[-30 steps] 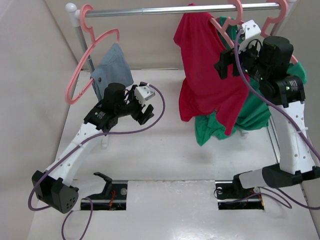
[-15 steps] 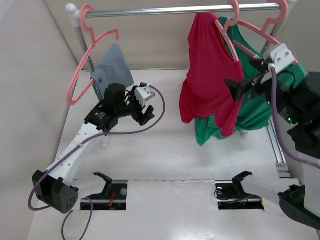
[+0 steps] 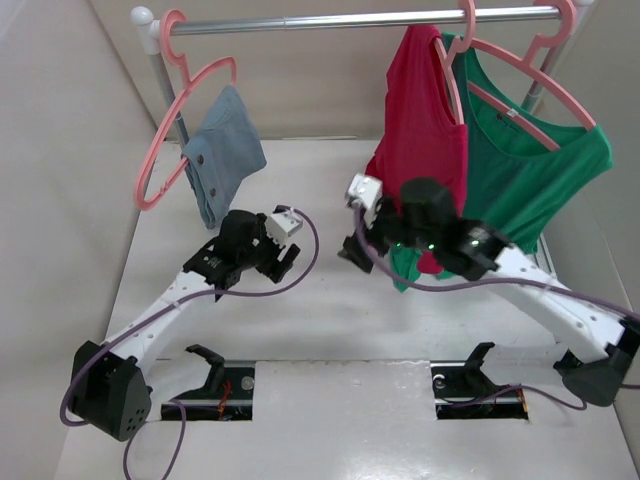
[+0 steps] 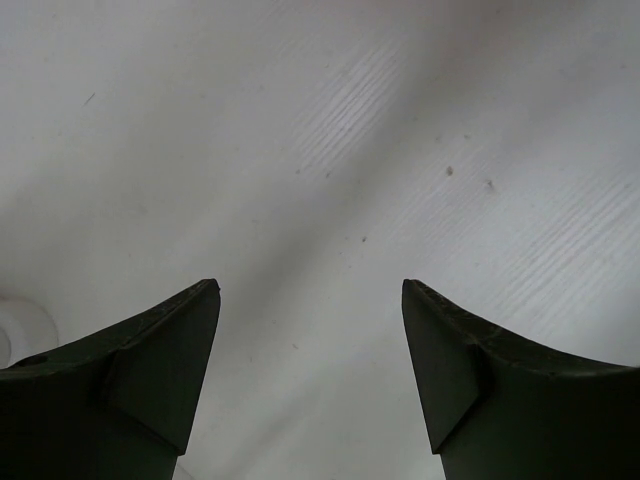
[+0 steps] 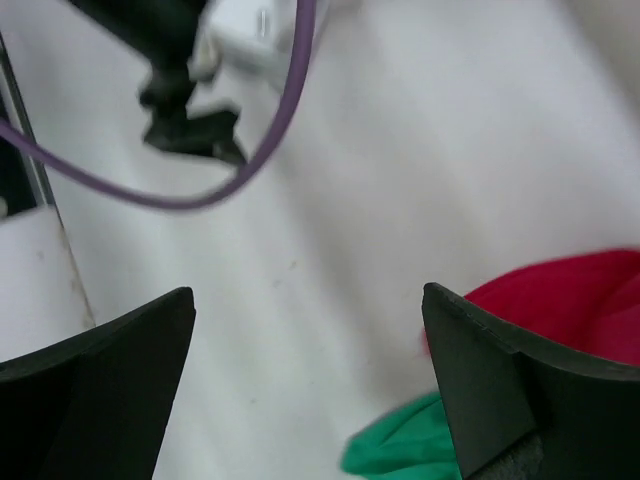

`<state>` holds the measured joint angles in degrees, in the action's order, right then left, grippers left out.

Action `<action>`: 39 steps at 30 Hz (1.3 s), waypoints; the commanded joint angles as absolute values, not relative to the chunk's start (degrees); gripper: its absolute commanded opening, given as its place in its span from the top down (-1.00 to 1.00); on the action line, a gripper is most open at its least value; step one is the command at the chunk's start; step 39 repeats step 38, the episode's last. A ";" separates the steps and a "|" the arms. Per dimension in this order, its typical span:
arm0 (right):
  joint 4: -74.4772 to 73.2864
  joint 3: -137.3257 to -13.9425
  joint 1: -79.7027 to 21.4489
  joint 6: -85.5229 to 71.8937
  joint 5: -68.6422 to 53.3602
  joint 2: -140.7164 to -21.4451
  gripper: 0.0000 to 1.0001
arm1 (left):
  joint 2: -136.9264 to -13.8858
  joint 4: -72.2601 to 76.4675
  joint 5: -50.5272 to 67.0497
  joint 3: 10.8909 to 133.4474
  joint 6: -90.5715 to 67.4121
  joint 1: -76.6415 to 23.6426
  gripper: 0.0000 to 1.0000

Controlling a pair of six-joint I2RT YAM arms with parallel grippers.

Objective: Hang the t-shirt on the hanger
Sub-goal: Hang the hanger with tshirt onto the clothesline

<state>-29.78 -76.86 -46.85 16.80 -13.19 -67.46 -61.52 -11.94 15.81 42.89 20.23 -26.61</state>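
The crimson t-shirt hangs from the rail at the back right, draped over a thin pink hanger seen nearly edge-on. Its lower hem also shows in the right wrist view. My right gripper is open and empty, well above the table just left of the shirt's hem; in its own view table and a bit of the green top lie between the jaws. My left gripper is open and empty over the table's middle left, and its own view shows bare table.
A green top on a like pink hanger hangs right of the t-shirt; its hem shows in the right wrist view. A small blue-grey cloth hangs on a pink hanger at the rail's left post. Purple cables trail from both arms.
My right arm has swung down from the rail to well above the table, left of the t-shirt. The t-shirt now hangs straight and narrow on its hanger. My left arm has dropped.
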 commanded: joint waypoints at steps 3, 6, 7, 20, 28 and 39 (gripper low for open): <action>-19.70 -63.57 -48.87 8.72 -3.97 -66.45 -0.99 | -57.05 -4.23 8.53 37.19 16.88 -24.79 -0.41; -17.15 -55.94 -48.87 4.68 0.78 -67.58 -0.99 | -55.55 -3.69 8.00 34.55 16.87 -24.08 -0.41; -17.14 -54.42 -48.87 3.70 1.66 -67.59 -0.99 | -55.02 -2.91 8.00 33.93 16.87 -24.08 -0.41; -12.84 -41.40 -45.53 -5.54 12.93 -69.60 -0.99 | -51.77 2.90 7.91 28.21 15.56 -21.18 -0.43; -10.72 -42.09 -45.53 -8.00 16.95 -69.60 -0.99 | -51.77 4.48 7.91 27.51 15.03 -20.65 -0.46; -12.31 -44.82 -45.53 -6.50 15.12 -72.42 -0.99 | -51.24 5.10 7.91 26.98 15.56 -18.98 -0.48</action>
